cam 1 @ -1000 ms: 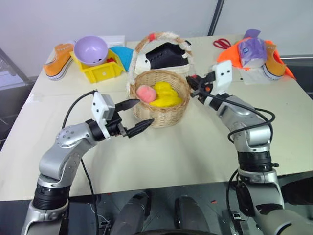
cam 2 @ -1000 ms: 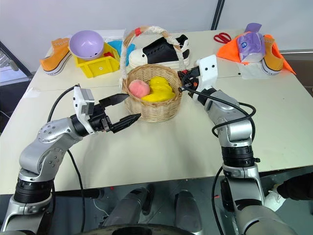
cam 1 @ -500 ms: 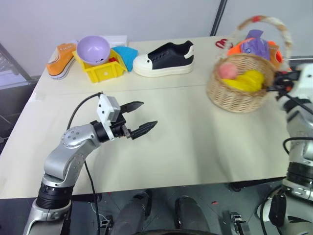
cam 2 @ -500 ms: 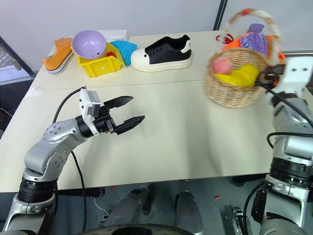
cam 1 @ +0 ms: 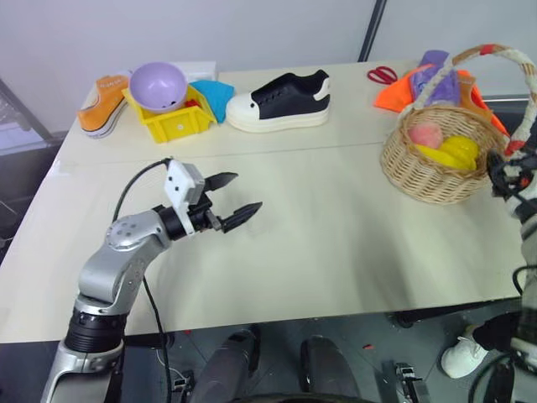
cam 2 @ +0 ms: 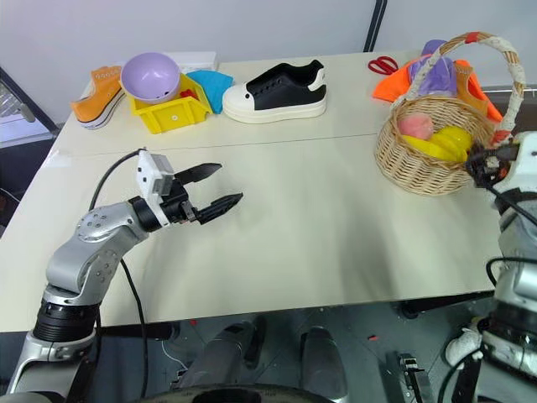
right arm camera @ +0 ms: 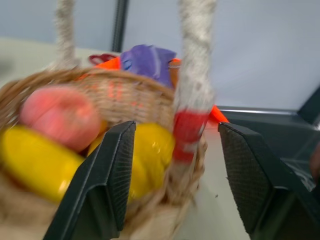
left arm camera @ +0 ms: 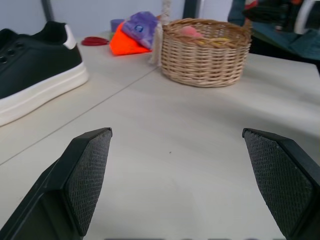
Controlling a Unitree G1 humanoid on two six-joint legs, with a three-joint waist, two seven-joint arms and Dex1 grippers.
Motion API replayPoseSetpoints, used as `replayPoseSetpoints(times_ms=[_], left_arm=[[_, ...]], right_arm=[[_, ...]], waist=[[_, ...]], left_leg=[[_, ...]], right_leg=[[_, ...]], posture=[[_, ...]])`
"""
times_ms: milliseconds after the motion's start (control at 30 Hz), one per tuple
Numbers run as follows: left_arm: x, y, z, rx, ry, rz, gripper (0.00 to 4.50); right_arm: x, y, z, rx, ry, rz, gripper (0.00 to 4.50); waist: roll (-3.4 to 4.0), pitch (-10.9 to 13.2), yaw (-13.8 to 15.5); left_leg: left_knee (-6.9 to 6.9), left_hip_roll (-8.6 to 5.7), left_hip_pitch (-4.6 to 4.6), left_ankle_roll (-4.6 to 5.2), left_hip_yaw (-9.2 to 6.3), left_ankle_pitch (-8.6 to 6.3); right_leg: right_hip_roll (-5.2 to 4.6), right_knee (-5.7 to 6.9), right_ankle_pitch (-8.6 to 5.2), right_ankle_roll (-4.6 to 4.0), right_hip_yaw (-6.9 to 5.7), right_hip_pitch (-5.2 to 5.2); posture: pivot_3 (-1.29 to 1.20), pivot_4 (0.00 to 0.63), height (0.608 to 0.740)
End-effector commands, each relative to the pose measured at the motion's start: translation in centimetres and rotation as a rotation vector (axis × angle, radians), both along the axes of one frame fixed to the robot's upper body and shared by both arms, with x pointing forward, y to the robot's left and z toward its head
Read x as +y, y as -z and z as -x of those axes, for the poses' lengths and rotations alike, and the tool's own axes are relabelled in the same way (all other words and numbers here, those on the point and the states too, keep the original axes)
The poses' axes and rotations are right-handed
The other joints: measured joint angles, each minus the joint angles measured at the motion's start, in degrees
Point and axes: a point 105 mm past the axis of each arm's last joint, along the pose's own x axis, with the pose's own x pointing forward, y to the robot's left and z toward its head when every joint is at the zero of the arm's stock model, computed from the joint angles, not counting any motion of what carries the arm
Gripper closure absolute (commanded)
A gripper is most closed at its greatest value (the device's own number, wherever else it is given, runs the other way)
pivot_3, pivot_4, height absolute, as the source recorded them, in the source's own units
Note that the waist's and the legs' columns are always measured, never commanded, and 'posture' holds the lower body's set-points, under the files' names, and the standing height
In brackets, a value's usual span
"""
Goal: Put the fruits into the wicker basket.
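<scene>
- Note that the wicker basket [cam 2: 429,155] now sits far right of the black shoe [cam 2: 270,87], relocated from centre.
- Right gripper [right arm camera: 175,165] has parted around the handle; left gripper [cam 2: 210,186] stands open, empty.
- Peach [cam 2: 415,127] is inside.

A big pale table [cam 2: 319,243] holds everything. At the far left lies an orange shoe [cam 2: 94,94]. Just beside it sits a yellow bin [cam 2: 172,111], with a blue thing [cam 2: 211,86] touching its right side. In the far middle lies a black shoe with a white sole [cam 2: 273,91]. Red scissors [cam 2: 383,64] lie at the far right, next to an orange cloth [cam 2: 401,86]. The wicker basket [cam 2: 424,159] sits on the right side, nearer than the cloth. The near part of the table is bare.
</scene>
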Motion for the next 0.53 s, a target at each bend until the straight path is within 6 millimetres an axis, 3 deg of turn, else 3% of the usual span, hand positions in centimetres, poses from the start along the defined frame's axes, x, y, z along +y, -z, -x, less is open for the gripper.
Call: replayPoseSetpoints(times_ms=[33,267,533], left_arm=[[3.3,0.1,-0.9,-0.013,-0.132,-0.012,0.00],[8.9,3.7,-0.9,0.067,-0.351,-0.056,0.00],[11.9,5.5,0.6,0.099,-0.465,-0.082,0.00]], right_arm=[[2.0,-1.8,2.4,-0.052,-0.154,0.097,1.69],[11.6,2.1,3.8,0.115,-0.652,0.010,1.69],[14.5,4.9,1.6,0.189,-0.733,-0.023,1.69]], waist=[[0.02,0.0,-0.1],[0.07,0.0,-0.6],[0.01,0.0,0.2]], left_leg=[[-0.01,0.00,0.01,0.01,0.00,-0.01],[0.01,0.14,0.08,0.02,0.06,-0.05],[0.04,0.15,0.04,-0.11,0.07,-0.14]], right_leg=[[0.00,0.00,0.00,0.00,0.00,0.00],[0.07,-0.02,-0.09,-0.25,0.08,0.04],[0.03,-0.22,-0.11,-0.30,0.01,-0.06]], posture=[[0.00,0.150,0.740],[0.00,0.150,0.740],[0.00,0.150,0.740]])
